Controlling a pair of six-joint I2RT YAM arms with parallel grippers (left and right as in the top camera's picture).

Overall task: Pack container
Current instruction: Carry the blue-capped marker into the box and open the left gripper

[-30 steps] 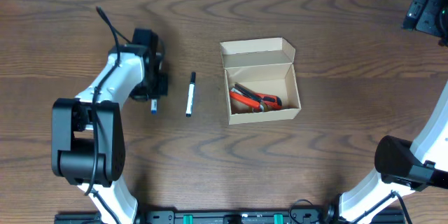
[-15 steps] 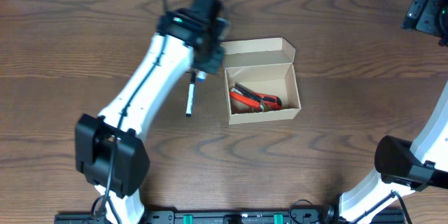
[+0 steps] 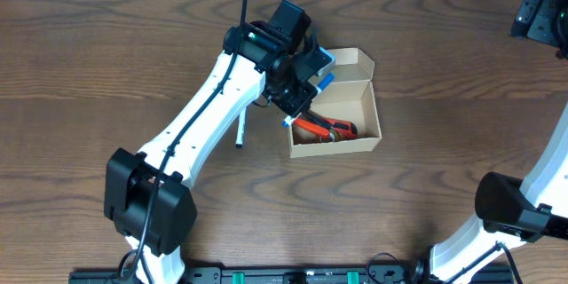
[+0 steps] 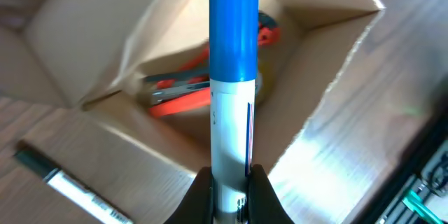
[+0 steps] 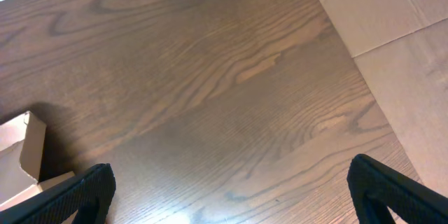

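The container point(image 3: 335, 147) sat on the counter point(image 3: 444, 186) a little right of the middle, its hinged lid flap point(image 3: 353, 57) thrown open toward the far edge. I judged it a light, thin-walled cardboard box that would slide or crumple under any sideways push. If I had to steady it I would have pinched the rim of a side wall or the free edge of the flap, not pressed on the floor of it. Inside lay an orange-handled hand tool point(image 3: 327, 127), tilted across the bottom toward the left and front; I could not tell whether it was pliers or cutters, and beside it lay what looked like a red-and-black utility knife. Over the box's left far corner my left claw point(image 4: 231, 182) was clamped narrow on a blue-capped marker point(image 4: 233, 77), cap end pointing out over the opening. The marker looked stiff, smooth and light enough to drop in without harm. Whether its tip was already below the rim I could not tell. A black-capped marker point(image 3: 240, 133) lay on the counter just left of the box. My right claw point(image 5: 238, 196) hung wide and empty well off to the right.
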